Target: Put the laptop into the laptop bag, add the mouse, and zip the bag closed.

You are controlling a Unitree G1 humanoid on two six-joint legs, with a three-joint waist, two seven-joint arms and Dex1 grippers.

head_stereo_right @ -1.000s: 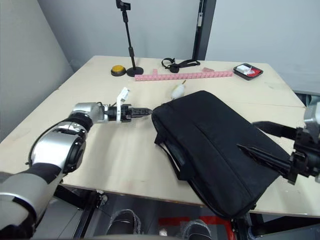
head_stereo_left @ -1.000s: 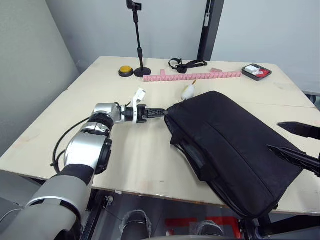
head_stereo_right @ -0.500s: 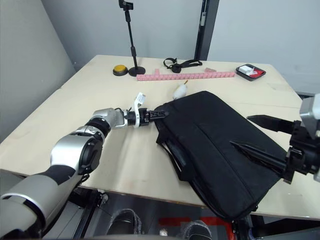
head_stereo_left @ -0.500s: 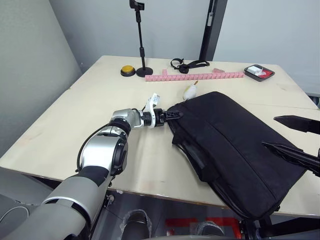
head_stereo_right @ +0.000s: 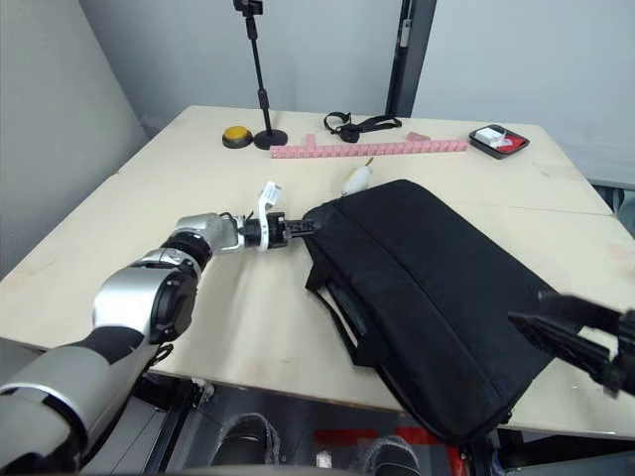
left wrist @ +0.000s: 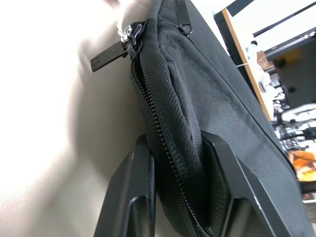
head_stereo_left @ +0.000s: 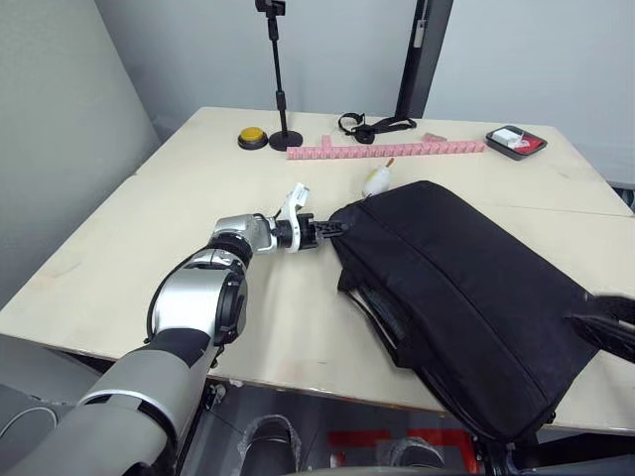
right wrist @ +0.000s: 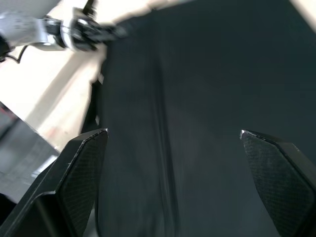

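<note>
Bag (head_stereo_left: 466, 297) laid flat across the table's (head_stereo_left: 149, 228) near right half.
Its near right end is straddled by the right gripper (right wrist: 173, 143), fingers spread wide; its far left corner is clamped by the left gripper (left wrist: 177, 143). A white-and-yellow toy (head_stereo_left: 376, 180) is seen just beyond the bag.

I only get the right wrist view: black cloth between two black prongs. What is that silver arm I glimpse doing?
Observer: The left end effector has the bag's zippered corner between its fingers, which press on it from both sides.
Operator: Is the zip done up there?
Observer: In the left wrist view the teeth look parted along that edge, and the pull tab sticks out at the corner.
Operator: Anything else on the table?
Observer: A yellow button sits beside a black stand at the far side of the table.
</note>
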